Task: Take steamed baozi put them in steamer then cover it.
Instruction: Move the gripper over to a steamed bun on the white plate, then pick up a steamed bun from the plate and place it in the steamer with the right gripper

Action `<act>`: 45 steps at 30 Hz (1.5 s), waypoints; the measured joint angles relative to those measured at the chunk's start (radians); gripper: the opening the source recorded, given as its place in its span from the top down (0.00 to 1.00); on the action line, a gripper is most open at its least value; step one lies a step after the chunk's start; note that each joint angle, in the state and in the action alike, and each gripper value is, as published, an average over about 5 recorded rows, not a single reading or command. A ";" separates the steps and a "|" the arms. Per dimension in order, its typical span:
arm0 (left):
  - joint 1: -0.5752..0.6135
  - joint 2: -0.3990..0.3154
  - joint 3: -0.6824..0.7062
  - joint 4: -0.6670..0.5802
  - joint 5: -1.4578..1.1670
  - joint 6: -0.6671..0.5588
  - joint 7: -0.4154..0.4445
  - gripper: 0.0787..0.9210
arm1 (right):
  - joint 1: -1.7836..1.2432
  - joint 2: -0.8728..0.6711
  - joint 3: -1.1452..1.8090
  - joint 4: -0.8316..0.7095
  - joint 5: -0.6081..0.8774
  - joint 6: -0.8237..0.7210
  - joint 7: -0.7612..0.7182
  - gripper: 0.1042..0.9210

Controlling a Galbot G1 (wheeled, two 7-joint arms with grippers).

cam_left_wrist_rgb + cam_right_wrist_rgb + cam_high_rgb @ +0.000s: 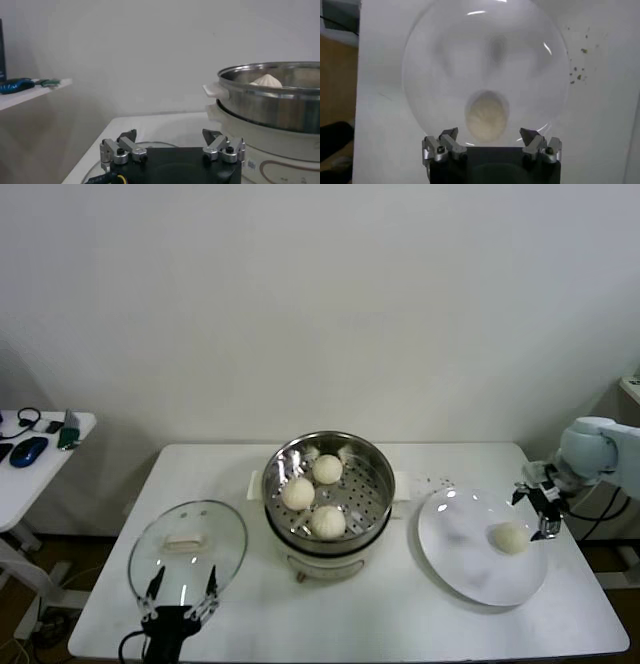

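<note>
**Last bun could roll off the plate**

At table centre, the steamer [328, 494] holds three buns [327, 469]; its lid [188, 546] lies at nine o'clock. Right gripper [541, 514], open, probably hovers just beside the last bun [510, 538] on the plate [470, 569]; a nudge might roll it. Left gripper [181, 596] waits open.

The white surface [400, 614] carries three things in a row; on the robot's left lies the cover [187, 549], a clear glass lid flat on the top with its whitish handle facing up; in the middle stands the steamer [372, 484] on its white cooker base, near the back edge; on the right rests a white plate [465, 559]; between steamer and plate a few small dark specks [437, 481] dot the bare top.
</note>
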 measured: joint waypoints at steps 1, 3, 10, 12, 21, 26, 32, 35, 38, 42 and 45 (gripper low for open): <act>0.000 0.000 -0.001 0.001 0.001 0.000 0.000 0.12 | -0.026 0.003 0.022 -0.014 -0.007 -0.001 0.002 0.12; 0.001 -0.001 -0.002 0.003 0.002 0.000 0.000 0.12 | -0.074 0.010 0.063 -0.040 -0.019 -0.003 0.006 0.12; 0.005 -0.004 -0.005 0.005 0.004 0.000 0.000 0.12 | -0.202 0.037 0.171 -0.110 -0.050 -0.011 0.006 0.12; 0.006 -0.005 -0.006 0.005 0.004 0.000 0.000 0.12 | -0.229 0.043 0.193 -0.126 -0.056 -0.012 0.006 0.12; 0.004 -0.005 -0.007 0.006 0.004 0.000 -0.002 0.12 | -0.311 0.066 0.271 -0.177 -0.072 -0.013 0.020 0.17; 0.006 -0.005 -0.006 0.005 0.003 -0.001 -0.003 0.12 | -0.323 0.065 0.287 -0.183 -0.075 -0.010 0.021 0.21; 0.007 -0.005 -0.005 0.001 0.003 -0.002 -0.004 0.12 | -0.307 0.050 0.282 -0.163 -0.068 -0.012 0.012 0.24; 0.006 -0.005 -0.002 0.000 0.003 -0.001 -0.005 0.12 | -0.260 0.047 0.250 -0.136 -0.051 -0.008 0.005 0.24; 0.004 -0.005 0.002 -0.004 0.005 0.002 -0.004 0.12 | -0.168 0.054 0.181 -0.094 -0.013 -0.004 -0.002 0.24; 0.003 -0.003 0.003 -0.010 0.006 0.007 -0.003 0.12 | 0.009 0.081 0.063 -0.017 0.067 -0.008 -0.014 0.25; 0.004 0.000 0.000 -0.014 0.005 0.010 -0.002 0.12 | 0.151 0.115 -0.011 0.050 0.144 -0.017 -0.021 0.24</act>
